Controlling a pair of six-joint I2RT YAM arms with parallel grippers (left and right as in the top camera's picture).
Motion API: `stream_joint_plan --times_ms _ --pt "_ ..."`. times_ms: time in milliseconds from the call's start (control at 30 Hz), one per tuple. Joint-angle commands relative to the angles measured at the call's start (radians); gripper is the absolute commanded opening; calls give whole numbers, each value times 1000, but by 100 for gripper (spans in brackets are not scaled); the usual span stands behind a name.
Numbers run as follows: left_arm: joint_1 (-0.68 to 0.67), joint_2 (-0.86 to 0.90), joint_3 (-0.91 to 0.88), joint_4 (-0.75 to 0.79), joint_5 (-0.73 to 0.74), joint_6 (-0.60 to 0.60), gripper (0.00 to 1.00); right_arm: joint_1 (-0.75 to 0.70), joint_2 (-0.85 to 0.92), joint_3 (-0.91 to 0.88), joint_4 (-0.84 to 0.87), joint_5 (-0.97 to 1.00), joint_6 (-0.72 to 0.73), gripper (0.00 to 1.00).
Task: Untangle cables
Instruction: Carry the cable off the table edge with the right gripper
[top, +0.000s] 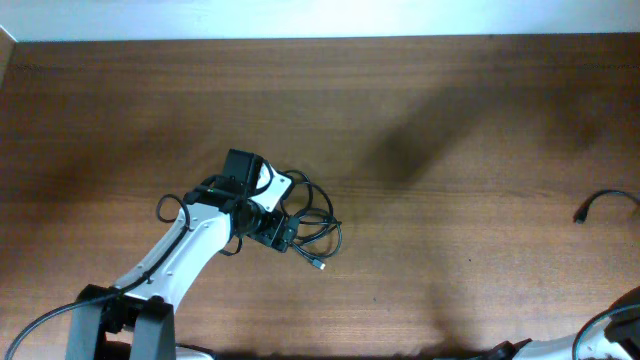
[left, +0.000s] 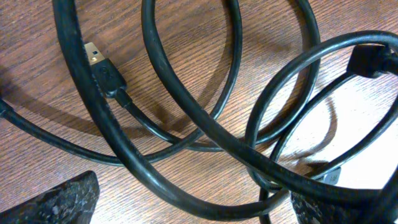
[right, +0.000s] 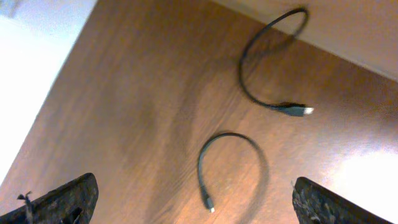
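The cables (top: 318, 225) lie as a tangle of thin black loops on the wooden table, left of centre, with one plug end (top: 318, 265) sticking out toward the front. My left gripper (top: 280, 232) is down at the tangle's left side. In the left wrist view the left gripper (left: 196, 208) stands open, and one strand of the overlapping loops (left: 163, 74) runs between its fingertips (left: 56, 202). A USB plug (left: 99, 62) lies at the upper left. In the right wrist view the right gripper (right: 202, 205) is open and empty above two separate short cables (right: 273, 62) (right: 230, 155).
A loose cable (top: 600, 205) lies near the table's right edge. Part of the right arm (top: 610, 335) shows at the bottom right corner. The left arm's base (top: 130, 320) fills the front left. The table's far edge (top: 320, 38) meets a white wall.
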Motion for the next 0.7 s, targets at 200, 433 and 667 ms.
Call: stream_joint_plan --times_ms 200,433,667 --pt "2 7 -10 4 8 -13 99 -2 1 2 -12 -179 -5 99" --pt "2 7 -10 12 9 -13 99 2 1 2 -78 -338 -43 99" --pt "2 7 -10 16 16 -13 99 143 1 2 -228 -355 -224 99"
